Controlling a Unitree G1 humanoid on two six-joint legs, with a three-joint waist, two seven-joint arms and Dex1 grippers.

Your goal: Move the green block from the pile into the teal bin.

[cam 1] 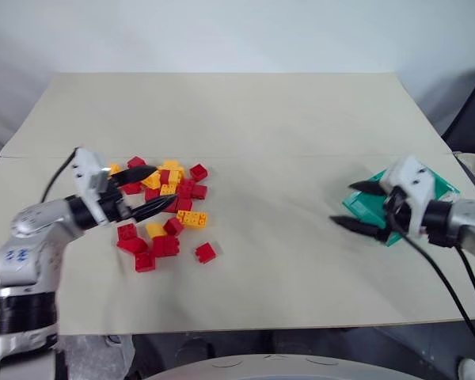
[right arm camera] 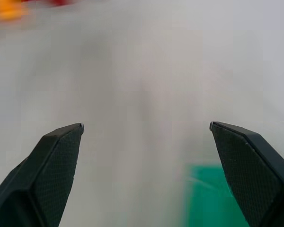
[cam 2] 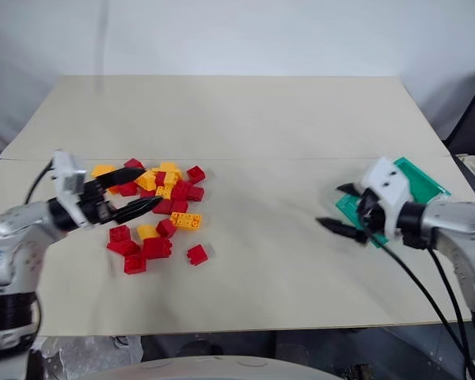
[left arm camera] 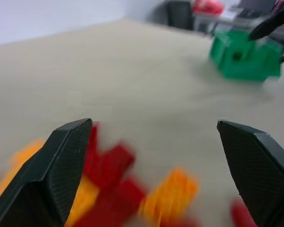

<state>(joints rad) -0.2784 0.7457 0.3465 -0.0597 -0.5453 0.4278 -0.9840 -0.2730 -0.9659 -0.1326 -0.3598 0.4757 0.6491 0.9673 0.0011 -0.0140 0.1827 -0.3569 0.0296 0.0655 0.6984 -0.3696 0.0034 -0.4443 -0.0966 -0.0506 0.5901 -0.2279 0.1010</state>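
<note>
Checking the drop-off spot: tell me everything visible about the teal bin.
The teal bin is a fairly deep rectangular bin with tall walls, seemingly translucent teal-green plastic. It sits at an angle to the table edges on the robot's right side, well apart from the brick pile. The open right gripper and wrist cover its near part. What lies inside cannot be told.

Red and yellow-orange bricks of the pile [cam 1: 162, 207], teal bin [cam 1: 371, 207], beige table [cam 1: 261, 119].
</note>
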